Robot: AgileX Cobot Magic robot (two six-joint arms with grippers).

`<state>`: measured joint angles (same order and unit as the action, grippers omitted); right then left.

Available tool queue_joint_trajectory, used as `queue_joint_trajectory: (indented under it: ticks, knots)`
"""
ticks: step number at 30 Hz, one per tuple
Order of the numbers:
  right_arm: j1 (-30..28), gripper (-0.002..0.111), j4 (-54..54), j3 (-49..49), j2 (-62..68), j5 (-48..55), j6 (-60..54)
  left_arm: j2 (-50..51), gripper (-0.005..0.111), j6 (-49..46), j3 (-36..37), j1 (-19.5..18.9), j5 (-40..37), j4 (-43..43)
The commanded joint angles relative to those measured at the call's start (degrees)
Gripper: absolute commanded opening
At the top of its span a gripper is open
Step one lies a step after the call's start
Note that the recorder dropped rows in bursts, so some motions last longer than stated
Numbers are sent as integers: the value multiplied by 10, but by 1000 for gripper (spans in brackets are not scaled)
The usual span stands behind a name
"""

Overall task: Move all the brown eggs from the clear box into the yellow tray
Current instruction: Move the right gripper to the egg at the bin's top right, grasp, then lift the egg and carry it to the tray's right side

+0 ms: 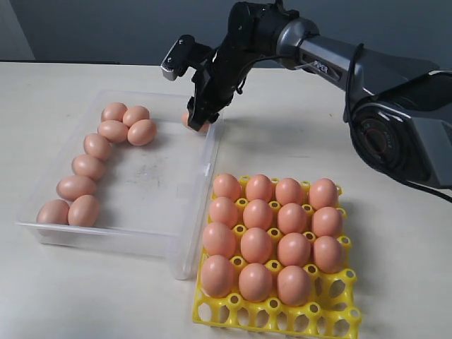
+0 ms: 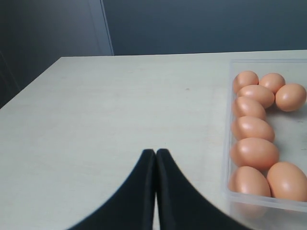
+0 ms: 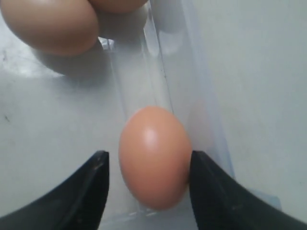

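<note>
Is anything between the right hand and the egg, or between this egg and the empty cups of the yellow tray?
Nothing is between the right hand and the egg: it sits between the open fingers. Toward the yellow tray, only the clear box wall beside it stands in the way; the front cups are free.

We find the clear box [image 1: 155, 183] bare across its middle and right side, with room to come down there, while brown eggs [image 1: 88, 166] block its left wall and far-left corner. At the far right corner the right end effector [image 3: 148, 159] stands spread around one egg [image 3: 153, 143] that lies just beside the box wall, leaving scant room on that side. On the yellow tray [image 1: 279, 318] eggs crowd the far rows, only the near row and one near-right cup are free, and the closed left end effector [image 2: 156, 158] hangs over bare tabletop [image 2: 96, 120].
</note>
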<state>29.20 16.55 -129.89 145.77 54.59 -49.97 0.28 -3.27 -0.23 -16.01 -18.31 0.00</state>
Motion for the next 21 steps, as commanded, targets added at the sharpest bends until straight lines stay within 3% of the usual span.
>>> queue_joint_trajectory:
  ticks: [1, 12, 19, 21]
  knots:
    - [-5, 50, -32, -1, 16, -5, -4, -3, 0, 0, 2, 3, 6, 0]
    - [-5, 46, -32, -1, 27, -14, -4, -3, 0, 0, 2, 3, 6, 0]
    - [-5, -1, -30, -1, 27, -18, -3, -3, 0, 0, 2, 3, 6, 0]
    - [-5, 0, -30, -1, 27, -20, 2, -3, 0, 0, 2, 3, 6, 0]
